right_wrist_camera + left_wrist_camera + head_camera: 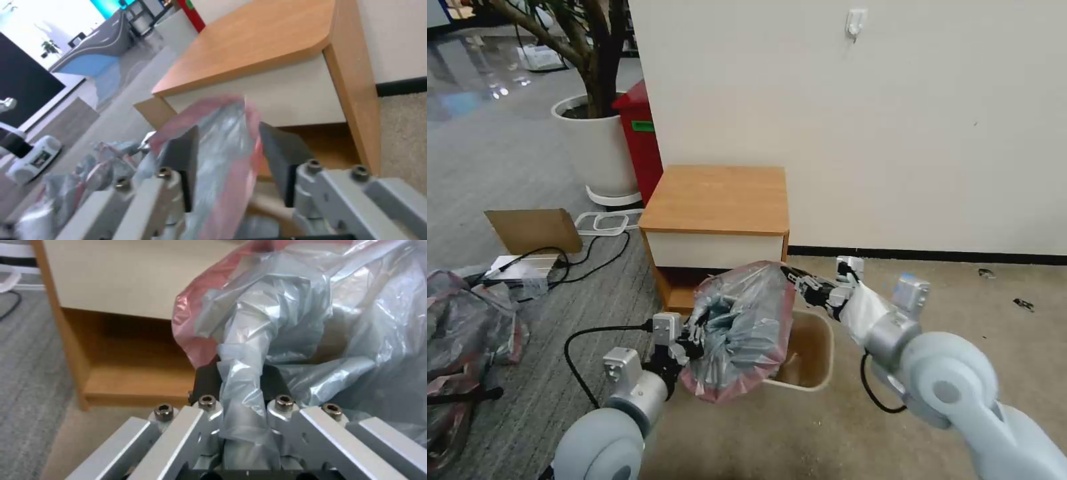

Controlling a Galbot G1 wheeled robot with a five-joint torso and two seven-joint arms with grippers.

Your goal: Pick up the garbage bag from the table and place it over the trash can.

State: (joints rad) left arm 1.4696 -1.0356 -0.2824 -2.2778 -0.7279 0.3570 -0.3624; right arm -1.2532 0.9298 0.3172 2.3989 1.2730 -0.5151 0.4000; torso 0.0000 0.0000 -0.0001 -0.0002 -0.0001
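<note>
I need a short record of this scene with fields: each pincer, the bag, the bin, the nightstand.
left pincer: shut on the near edge of the garbage bag
right pincer: opening at the bag's far edge by the pink rim; its fingers stand apart around the plastic
garbage bag: off the table, held by the left pincer only, above the trash can's left side
trash can: on the floor before the table, not yet lined
table: against the wall
</note>
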